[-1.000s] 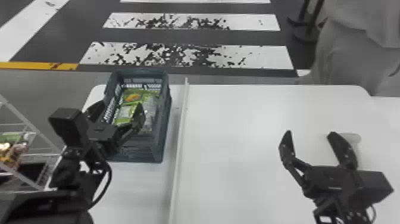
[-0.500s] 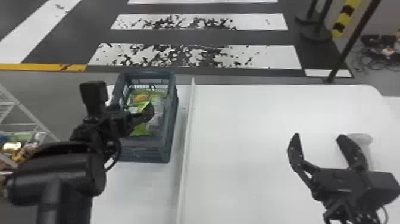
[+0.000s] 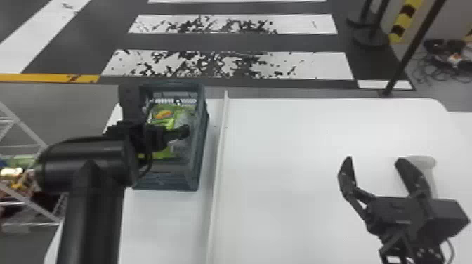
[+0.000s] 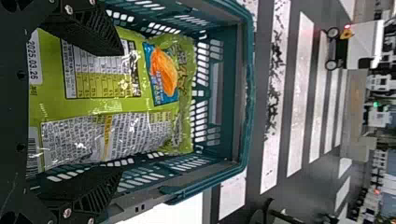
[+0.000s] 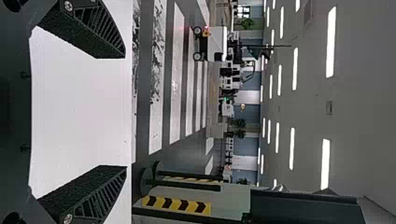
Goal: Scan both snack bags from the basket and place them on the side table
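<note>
I'm holding my left gripper (image 3: 156, 137) over the basket (image 4: 248, 93), its jaws standing wide apart on either side of a green snack bag (image 4: 93, 105) that is lying inside. I'm resting my right gripper (image 3: 374, 159) above the white table (image 3: 281, 175), jaws also spread, with a pale object (image 3: 426, 163) sitting near one finger.

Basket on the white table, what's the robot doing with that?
The robot's left end effector is at the basket, its fingers spread open over a green snack bag lying inside. It doesn't appear to have gripped the bag yet. The right end effector is over the right part of the white table, open and holding nothing.
</note>
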Robot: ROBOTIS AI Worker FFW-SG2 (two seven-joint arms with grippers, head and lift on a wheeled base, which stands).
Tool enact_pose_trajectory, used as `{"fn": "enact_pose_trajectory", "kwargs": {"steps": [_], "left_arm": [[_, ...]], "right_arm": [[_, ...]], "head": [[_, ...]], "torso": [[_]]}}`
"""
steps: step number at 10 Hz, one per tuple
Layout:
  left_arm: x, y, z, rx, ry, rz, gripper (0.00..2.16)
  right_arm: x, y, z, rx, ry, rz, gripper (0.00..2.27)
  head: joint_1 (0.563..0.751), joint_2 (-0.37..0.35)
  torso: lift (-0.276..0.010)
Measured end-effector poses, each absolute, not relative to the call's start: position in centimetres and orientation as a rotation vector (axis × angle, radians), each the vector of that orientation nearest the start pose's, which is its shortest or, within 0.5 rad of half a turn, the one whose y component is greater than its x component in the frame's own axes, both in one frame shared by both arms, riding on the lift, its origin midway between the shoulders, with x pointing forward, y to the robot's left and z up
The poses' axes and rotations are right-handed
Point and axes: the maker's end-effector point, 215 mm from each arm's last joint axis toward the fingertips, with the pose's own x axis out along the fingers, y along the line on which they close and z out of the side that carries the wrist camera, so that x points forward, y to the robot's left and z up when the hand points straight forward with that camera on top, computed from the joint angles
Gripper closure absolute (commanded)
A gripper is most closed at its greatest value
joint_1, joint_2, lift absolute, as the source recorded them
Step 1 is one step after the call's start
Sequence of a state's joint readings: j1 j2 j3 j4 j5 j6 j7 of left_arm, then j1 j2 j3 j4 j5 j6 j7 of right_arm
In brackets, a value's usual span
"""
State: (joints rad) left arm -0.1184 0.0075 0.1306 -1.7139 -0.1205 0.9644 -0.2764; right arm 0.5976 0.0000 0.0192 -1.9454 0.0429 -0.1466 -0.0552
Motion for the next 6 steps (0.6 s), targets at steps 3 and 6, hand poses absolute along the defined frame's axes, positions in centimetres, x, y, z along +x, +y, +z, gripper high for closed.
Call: {"fn": "enact_pose_trajectory", "kwargs": {"steps": [3, 6], "left_arm": [[55.5, 24.8, -48.1, -0.079, 0.779, -0.166, 1.43], [54.0, 23.9, -49.1, -0.132, 0.816, -0.224, 2.14]], "right_arm": [[40.7, -23.0, -39.3, -0.033, 0.08, -0.036, 0.08], [40.8, -22.9, -39.5, -0.032, 0.083, -0.035, 0.08]], "head": [[0.695, 0.025], [0.695, 0.01]], "torso": [[-0.075], [-0.075]]}}
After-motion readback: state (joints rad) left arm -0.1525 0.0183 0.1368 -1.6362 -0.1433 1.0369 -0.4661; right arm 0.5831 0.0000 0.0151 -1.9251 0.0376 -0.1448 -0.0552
